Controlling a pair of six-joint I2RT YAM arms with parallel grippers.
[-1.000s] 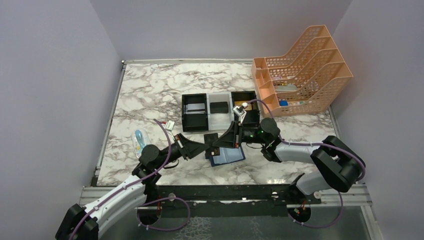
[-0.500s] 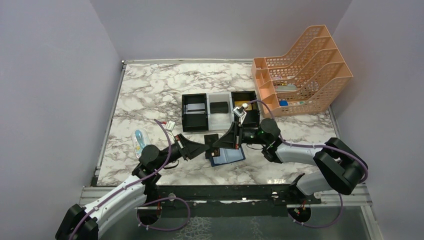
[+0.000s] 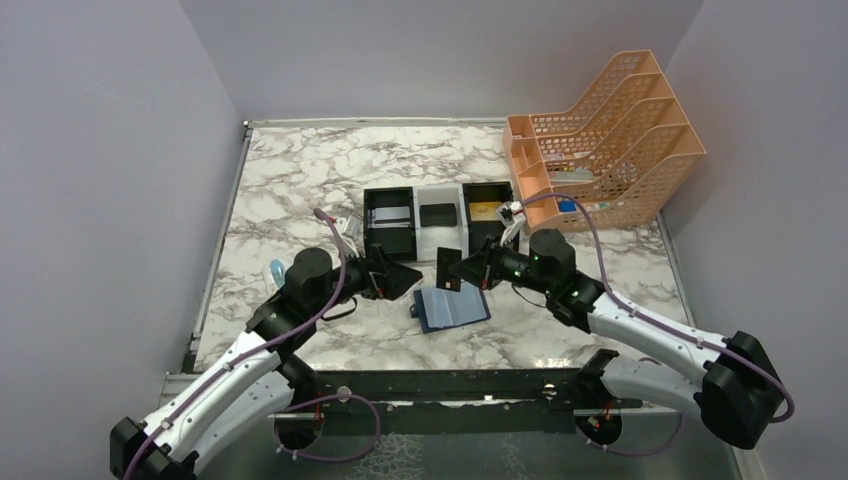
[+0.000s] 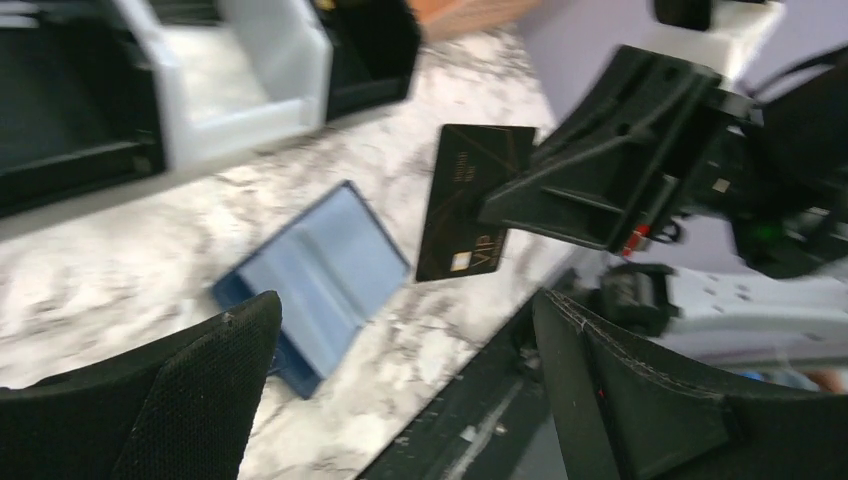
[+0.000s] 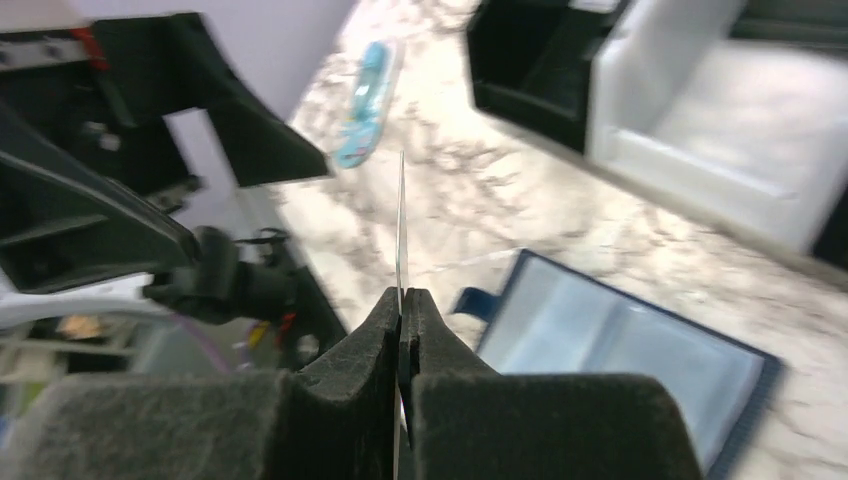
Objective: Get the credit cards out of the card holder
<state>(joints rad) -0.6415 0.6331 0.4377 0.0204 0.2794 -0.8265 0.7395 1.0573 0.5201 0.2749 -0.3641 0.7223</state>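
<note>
The card holder [image 3: 452, 308] lies open on the marble table, navy outside with pale blue pockets, and shows in the left wrist view [image 4: 318, 272] and the right wrist view [image 5: 625, 350]. My right gripper [image 3: 464, 272] [image 5: 403, 300] is shut on a black credit card [image 3: 449, 270] [image 4: 470, 205], held upright above and behind the holder and seen edge-on [image 5: 402, 215] from its own wrist. My left gripper [image 3: 408, 276] [image 4: 410, 385] hangs open just left of the holder with nothing between its fingers. A gold card [image 3: 483, 211] and a black card [image 3: 438, 213] lie in the trays.
Three box trays stand in a row behind the holder: black [image 3: 390, 240], white [image 3: 440, 240], black [image 3: 497, 238]. A peach mesh file rack [image 3: 610, 140] fills the back right corner. A pale blue packet [image 3: 277, 274] lies at the left near my left arm.
My left gripper has opened and shifted slightly toward the back. The right gripper has taken the black card from the left gripper, and the holder lies open by itself.
</note>
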